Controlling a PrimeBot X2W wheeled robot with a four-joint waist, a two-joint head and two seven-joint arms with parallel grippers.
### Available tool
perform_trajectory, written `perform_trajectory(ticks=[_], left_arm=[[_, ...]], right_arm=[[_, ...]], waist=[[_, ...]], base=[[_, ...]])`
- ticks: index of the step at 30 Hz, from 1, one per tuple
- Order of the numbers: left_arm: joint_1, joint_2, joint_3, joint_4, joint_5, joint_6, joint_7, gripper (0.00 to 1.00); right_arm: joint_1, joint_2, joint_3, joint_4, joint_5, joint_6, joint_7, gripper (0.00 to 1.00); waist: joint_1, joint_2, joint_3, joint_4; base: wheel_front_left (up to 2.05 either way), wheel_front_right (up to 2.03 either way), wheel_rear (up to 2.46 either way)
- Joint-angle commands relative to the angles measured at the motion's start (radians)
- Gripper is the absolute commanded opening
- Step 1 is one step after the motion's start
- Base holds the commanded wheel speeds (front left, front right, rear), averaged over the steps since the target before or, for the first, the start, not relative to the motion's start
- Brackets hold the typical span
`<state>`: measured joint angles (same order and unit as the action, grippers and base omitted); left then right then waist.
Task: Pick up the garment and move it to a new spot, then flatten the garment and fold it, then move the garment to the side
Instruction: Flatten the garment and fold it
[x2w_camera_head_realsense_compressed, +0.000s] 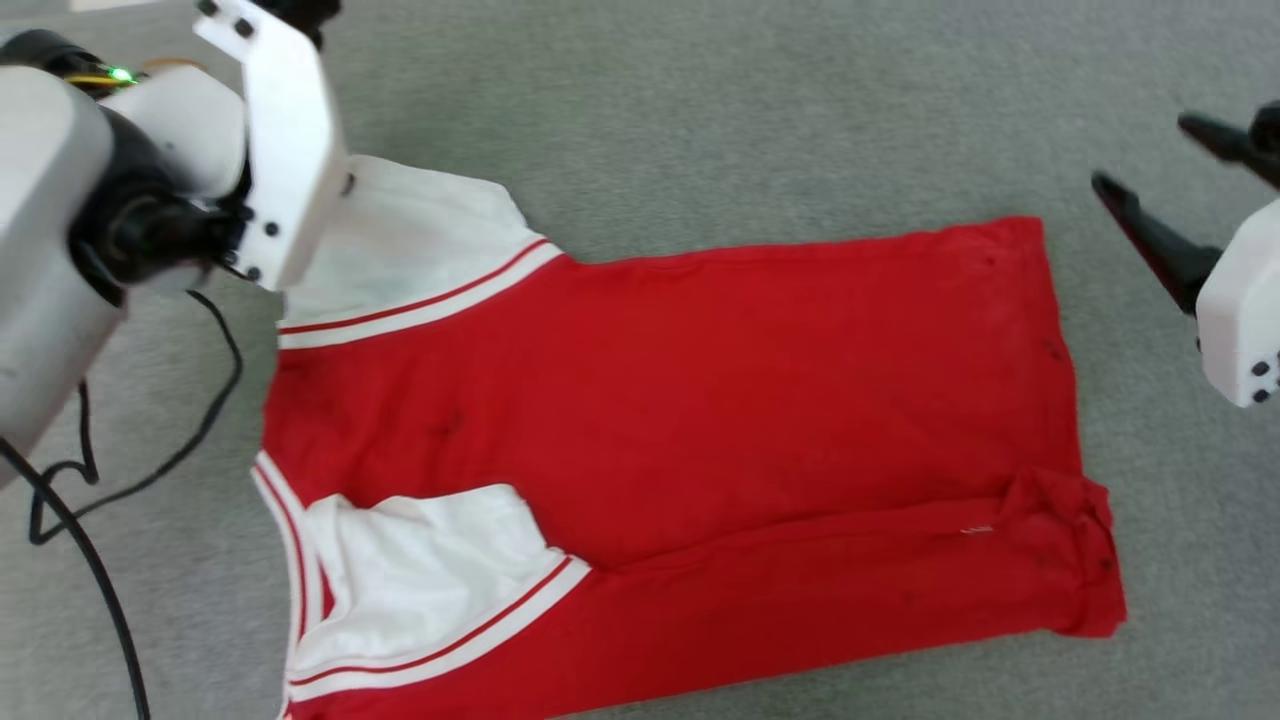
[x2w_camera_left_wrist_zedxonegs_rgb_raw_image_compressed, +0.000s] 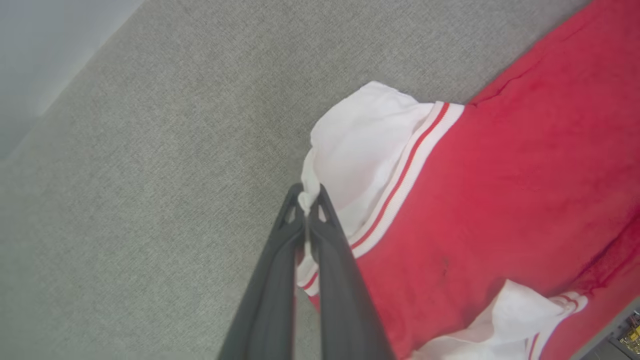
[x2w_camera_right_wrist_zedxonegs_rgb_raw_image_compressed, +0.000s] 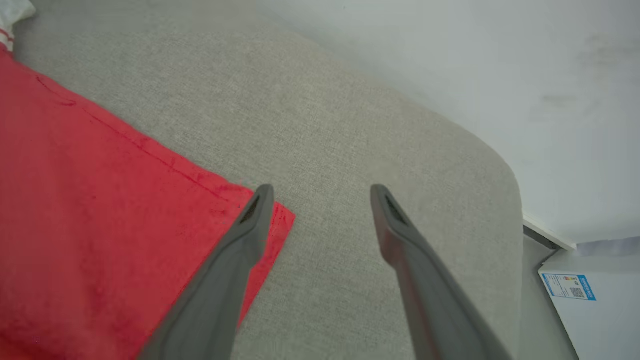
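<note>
The garment (x2w_camera_head_realsense_compressed: 680, 420) lies spread on the grey surface, plain red side up, its white sleeves to the left and its hem to the right. The near long edge is folded over, and the near hem corner (x2w_camera_head_realsense_compressed: 1075, 560) is bunched. In the left wrist view my left gripper (x2w_camera_left_wrist_zedxonegs_rgb_raw_image_compressed: 308, 199) is shut on the tip of the far white sleeve (x2w_camera_left_wrist_zedxonegs_rgb_raw_image_compressed: 360, 150); the red body (x2w_camera_left_wrist_zedxonegs_rgb_raw_image_compressed: 525, 190) runs off to the right. My right gripper (x2w_camera_right_wrist_zedxonegs_rgb_raw_image_compressed: 320, 192) hangs open just past the garment's far hem corner (x2w_camera_right_wrist_zedxonegs_rgb_raw_image_compressed: 270, 220), nothing between its fingers. The same gripper (x2w_camera_head_realsense_compressed: 1150, 170) appears at the right edge of the head view.
The grey fabric surface (x2w_camera_head_realsense_compressed: 700, 110) stretches around the garment. Its rounded edge (x2w_camera_right_wrist_zedxonegs_rgb_raw_image_compressed: 510, 190) lies beyond my right gripper, with a pale wall (x2w_camera_right_wrist_zedxonegs_rgb_raw_image_compressed: 500, 60) behind and a blue-labelled white box (x2w_camera_right_wrist_zedxonegs_rgb_raw_image_compressed: 570, 287) below. A black cable (x2w_camera_head_realsense_compressed: 100, 480) loops at the left.
</note>
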<state>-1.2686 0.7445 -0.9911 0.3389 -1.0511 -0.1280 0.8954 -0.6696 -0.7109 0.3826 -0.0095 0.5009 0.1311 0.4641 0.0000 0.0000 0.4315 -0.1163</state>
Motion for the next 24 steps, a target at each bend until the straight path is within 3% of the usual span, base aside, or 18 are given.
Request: perform_trajectory(ticks=[1, 6, 11, 18, 24], left_arm=[[0.018, -0.006, -0.009, -0.022, -0.003, -0.001, -0.013, 0.00], [0.009, -0.004, -0.037, -0.088, -0.002, -0.002, -0.037, 0.00], [-0.004, 0.001, -0.059, -0.128, -0.002, -0.001, -0.060, 0.00], [-0.041, -0.006, -0.079, -0.160, -0.001, -0.001, -0.088, 0.00], [-0.059, -0.015, -0.096, -0.164, 0.001, -0.001, -0.119, 0.00]], right_arm=[[-0.037, -0.036, 0.043, 0.011, 0.043, -0.001, 0.075, 1.00], [-0.145, -0.125, 0.191, 0.063, 0.198, -0.001, 0.336, 1.00], [-0.236, -0.115, 0.258, 0.155, 0.286, -0.001, 0.494, 1.00], [-0.311, -0.043, 0.279, 0.308, 0.302, -0.001, 0.552, 1.00], [-0.253, 0.008, 0.340, 0.397, 0.325, 0.000, 0.536, 1.00]], waist=[[0.0000, 0.0000, -0.017, 0.030], [0.0000, 0.0000, -0.010, 0.071], [0.0000, 0.0000, 0.014, 0.107], [0.0000, 0.0000, 0.070, 0.149], [0.0000, 0.0000, 0.096, 0.166]], base=[[0.00, 0.00, 0.00], [0.00, 0.00, 0.00], [0.00, 0.00, 0.00], [0.00, 0.00, 0.00], [0.00, 0.00, 0.00]])
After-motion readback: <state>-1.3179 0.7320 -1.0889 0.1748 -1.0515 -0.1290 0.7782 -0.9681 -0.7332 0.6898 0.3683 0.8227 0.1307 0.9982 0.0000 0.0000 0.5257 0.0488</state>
